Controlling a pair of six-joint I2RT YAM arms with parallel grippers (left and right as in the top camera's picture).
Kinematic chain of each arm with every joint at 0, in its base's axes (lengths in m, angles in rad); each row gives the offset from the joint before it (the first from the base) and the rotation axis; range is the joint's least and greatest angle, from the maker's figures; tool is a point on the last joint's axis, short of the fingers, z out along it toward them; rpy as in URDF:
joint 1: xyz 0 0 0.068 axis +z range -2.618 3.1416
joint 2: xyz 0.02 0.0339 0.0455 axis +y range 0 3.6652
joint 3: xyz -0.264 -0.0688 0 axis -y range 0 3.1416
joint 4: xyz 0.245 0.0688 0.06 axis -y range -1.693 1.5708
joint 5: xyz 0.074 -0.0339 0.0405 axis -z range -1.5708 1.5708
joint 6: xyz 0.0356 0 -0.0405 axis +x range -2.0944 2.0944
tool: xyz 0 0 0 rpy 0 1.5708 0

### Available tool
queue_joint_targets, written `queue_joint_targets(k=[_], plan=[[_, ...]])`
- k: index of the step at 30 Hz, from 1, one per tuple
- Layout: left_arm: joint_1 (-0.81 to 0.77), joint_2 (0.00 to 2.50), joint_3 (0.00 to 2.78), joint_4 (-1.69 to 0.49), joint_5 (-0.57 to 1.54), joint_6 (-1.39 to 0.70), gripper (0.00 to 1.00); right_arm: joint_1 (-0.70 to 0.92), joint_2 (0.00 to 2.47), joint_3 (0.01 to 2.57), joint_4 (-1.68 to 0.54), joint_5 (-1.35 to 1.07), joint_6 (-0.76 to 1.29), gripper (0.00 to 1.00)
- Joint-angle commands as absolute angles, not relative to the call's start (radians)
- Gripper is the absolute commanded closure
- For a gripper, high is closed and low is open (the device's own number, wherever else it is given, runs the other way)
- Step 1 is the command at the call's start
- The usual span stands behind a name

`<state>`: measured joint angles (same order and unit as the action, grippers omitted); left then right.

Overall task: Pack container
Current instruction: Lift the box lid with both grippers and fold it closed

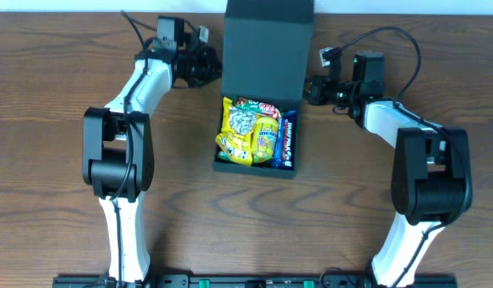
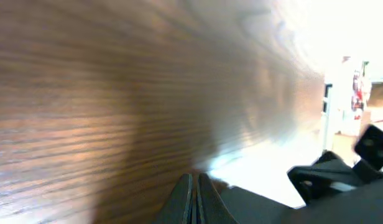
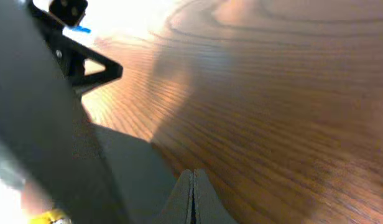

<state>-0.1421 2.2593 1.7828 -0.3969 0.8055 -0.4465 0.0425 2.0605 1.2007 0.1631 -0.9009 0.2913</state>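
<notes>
The dark teal-black box [image 1: 255, 167] stands open at the table's middle, its flap lid [image 1: 268, 48] raised at the back. Inside lie yellow snack packets [image 1: 246, 132] and a blue packet [image 1: 286, 142]. My left gripper [image 1: 212, 70] is shut and empty, just left of the lid; its closed fingers [image 2: 194, 186] point along the wood beside the dark box wall [image 2: 285, 208]. My right gripper [image 1: 308, 90] is shut and empty, just right of the box; its closed fingers [image 3: 193, 183] sit next to the dark box side [image 3: 126, 174].
The brown wooden table [image 1: 62, 96] stretches to both sides of the box. The table's back edge runs behind the lid. Both arm bases stand at the front edge.
</notes>
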Motion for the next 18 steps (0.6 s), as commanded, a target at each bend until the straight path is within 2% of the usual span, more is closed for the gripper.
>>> queue_joint_targets(k=[1,10,18], plan=[[-0.159,2.259,1.865,-0.442,0.858,-0.356,0.94,0.044,2.019,1.213,0.172,-1.011,0.247,0.99],[-0.164,2.154,1.916,-0.610,0.851,-0.166,0.94,0.033,1.846,1.213,0.121,-1.011,0.185,0.99],[-0.171,1.989,1.916,-0.809,0.778,0.046,0.94,0.036,1.712,1.213,-0.156,-0.995,0.023,0.99]])
